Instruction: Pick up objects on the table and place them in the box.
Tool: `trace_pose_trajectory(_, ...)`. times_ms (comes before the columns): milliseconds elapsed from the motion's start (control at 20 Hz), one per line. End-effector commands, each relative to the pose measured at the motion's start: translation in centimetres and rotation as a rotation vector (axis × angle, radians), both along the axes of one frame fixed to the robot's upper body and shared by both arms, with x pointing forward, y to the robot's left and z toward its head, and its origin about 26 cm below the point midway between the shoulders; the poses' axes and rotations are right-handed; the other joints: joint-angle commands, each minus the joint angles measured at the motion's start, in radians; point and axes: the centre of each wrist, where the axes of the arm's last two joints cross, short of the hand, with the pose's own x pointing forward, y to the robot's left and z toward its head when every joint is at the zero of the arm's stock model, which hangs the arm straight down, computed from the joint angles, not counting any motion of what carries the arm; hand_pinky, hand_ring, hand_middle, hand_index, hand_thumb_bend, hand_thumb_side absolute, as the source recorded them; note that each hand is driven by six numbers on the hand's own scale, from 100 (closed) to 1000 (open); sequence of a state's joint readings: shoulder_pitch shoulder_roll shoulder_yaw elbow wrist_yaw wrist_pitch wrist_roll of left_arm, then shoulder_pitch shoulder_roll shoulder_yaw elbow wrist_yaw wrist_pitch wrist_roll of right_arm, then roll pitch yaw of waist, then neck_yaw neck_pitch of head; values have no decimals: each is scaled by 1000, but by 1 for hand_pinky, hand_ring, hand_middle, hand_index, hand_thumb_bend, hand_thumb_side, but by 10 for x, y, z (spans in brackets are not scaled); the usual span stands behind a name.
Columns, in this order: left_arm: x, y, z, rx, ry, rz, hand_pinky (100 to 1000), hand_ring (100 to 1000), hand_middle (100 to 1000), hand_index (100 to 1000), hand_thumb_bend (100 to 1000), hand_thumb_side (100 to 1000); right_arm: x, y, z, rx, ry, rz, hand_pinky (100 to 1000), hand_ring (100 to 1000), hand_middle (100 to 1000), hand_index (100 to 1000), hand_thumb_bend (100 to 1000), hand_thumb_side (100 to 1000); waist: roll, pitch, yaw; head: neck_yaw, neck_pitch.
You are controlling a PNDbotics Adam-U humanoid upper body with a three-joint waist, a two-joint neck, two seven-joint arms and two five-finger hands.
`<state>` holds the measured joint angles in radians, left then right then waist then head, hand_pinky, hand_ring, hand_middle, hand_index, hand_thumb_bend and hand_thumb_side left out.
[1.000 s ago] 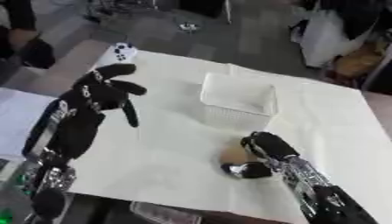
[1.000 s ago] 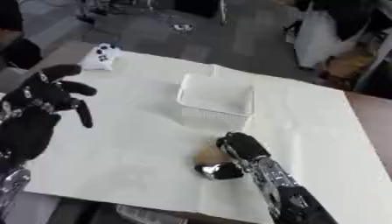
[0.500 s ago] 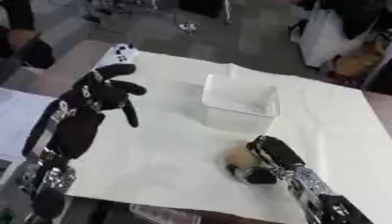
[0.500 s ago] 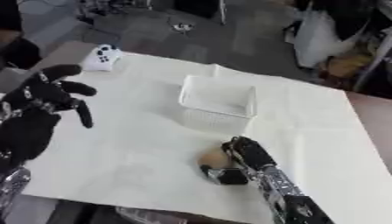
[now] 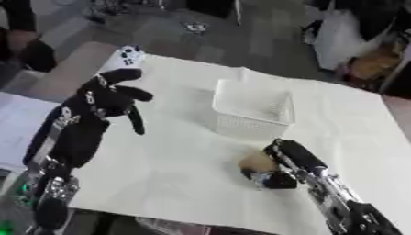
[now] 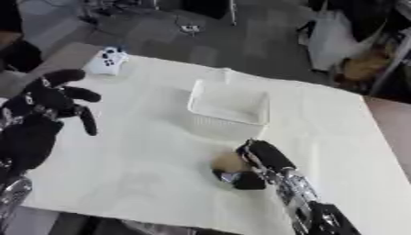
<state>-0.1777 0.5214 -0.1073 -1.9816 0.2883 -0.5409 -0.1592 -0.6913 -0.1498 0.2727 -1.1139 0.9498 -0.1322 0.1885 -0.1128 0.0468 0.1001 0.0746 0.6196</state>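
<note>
Right hand: my right hand (image 5: 287,161) is low over the table (image 5: 176,174), near the front edge, fingers curled down round a small tan object (image 5: 257,162); the thumb tip shows dark below it.
Tan object: rounded, pale brown, held in my right hand just in front of the box and apart from it. I cannot tell what it is.
Box: the white box (image 5: 252,108) stands upright in the middle of the table, open at the top. I see nothing clearly inside it.
Left hand: my left hand (image 5: 108,98) hangs raised over the table's left side, well away from the box, fingers loosely spread and drooping, holding nothing.
Far corner: a white controller-like thing (image 6: 108,58) with dark marks lies at the table's far left corner.
Left eye only: this view shows my left forearm right down to its silver joint at the lower left.
Right eye only: here the left hand is pushed to the picture's edge, and the right hand's dark thumb tip stands clearer against the cloth.
</note>
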Motion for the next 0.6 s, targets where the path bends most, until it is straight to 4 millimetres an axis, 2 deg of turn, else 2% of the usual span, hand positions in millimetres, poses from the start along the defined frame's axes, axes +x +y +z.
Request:
trace_pose_trajectory(50,-2,-1,6,13,-21,-6,393,770,862,745,956,709,-1,-1,46,-27,-65,10,100,100,100,307,480,705,9,-13,-2,-24,0)
trace_pose_trajectory(600,-2,-1,6,12,-20,-5,394,770,862,744,956,707,-8,5,125,-25,-181,19,100,100,100,302,458,730,8,-14,-1,-53,5)
